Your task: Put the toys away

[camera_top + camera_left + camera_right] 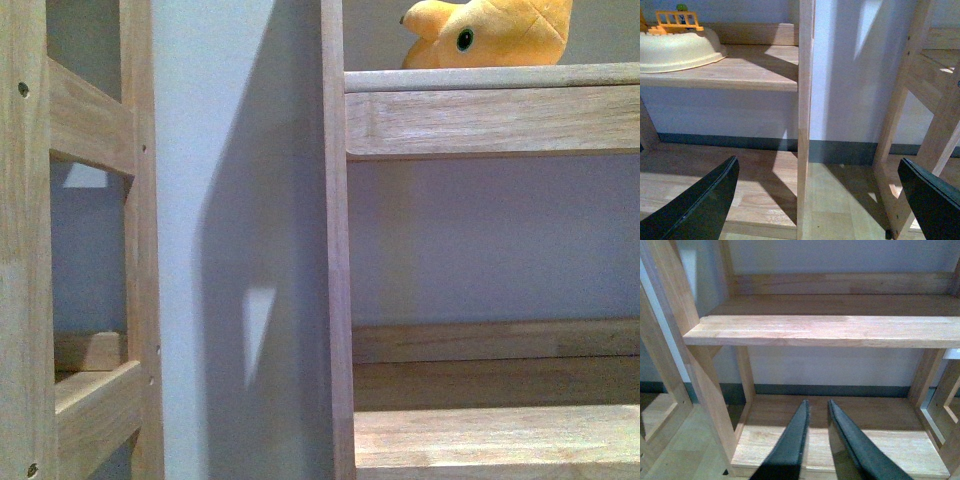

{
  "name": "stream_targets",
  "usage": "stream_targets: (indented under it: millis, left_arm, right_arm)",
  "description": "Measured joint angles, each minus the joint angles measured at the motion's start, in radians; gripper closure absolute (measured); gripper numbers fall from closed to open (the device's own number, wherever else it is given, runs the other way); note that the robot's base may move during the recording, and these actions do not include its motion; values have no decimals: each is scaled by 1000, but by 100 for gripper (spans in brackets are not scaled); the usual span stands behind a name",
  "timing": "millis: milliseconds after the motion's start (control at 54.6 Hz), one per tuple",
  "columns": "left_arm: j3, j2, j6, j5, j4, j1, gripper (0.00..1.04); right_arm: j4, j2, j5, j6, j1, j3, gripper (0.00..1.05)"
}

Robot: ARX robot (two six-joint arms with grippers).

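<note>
An orange-yellow plush animal (495,32) with a black bead eye lies on the upper shelf (490,78) of the right wooden rack, at the top right of the front view. Neither arm shows in the front view. My left gripper (817,172) is open and empty, its dark fingers wide apart, facing a rack upright (805,120) above the floor. My right gripper (816,405) is partly open and empty, pointing at the bottom shelf (880,440) of a wooden rack. The plush shows in neither wrist view.
A cream bowl (677,50) with an orange toy fence (677,21) in it sits on a shelf of the left rack. Two wooden racks stand side by side with a gap of grey wall (235,200) between. A middle shelf (825,330) shows bare wood.
</note>
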Motion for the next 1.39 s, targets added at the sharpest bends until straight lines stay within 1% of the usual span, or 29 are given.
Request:
stream_targets:
  millis: [55, 73, 678, 880, 1081, 1228, 1301, 1393]
  left_arm:
    - [0, 0, 0, 0, 0, 0, 6]
    - [0, 0, 0, 0, 0, 0, 6]
    - [0, 0, 0, 0, 0, 0, 6]
    - [0, 0, 0, 0, 0, 0, 6]
    - [0, 0, 0, 0, 0, 0, 6]
    - [0, 0, 0, 0, 0, 0, 6]
    - [0, 0, 0, 0, 0, 0, 6]
    - [0, 0, 0, 0, 0, 0, 6]
  right_arm:
    - [3, -8, 0, -1, 0, -11, 101]
    - [4, -11, 0, -5, 0, -16, 102]
    - [21, -100, -1, -4, -1, -116, 101]
    - [23, -105, -2, -6, -2, -116, 100]
    - [23, -105, -2, -6, -2, -116, 68]
    - [23, -105, -1, -6, -2, -116, 47]
    - [23, -105, -2, -6, -2, -116, 30]
    - [23, -105, -2, -6, -2, -116, 15]
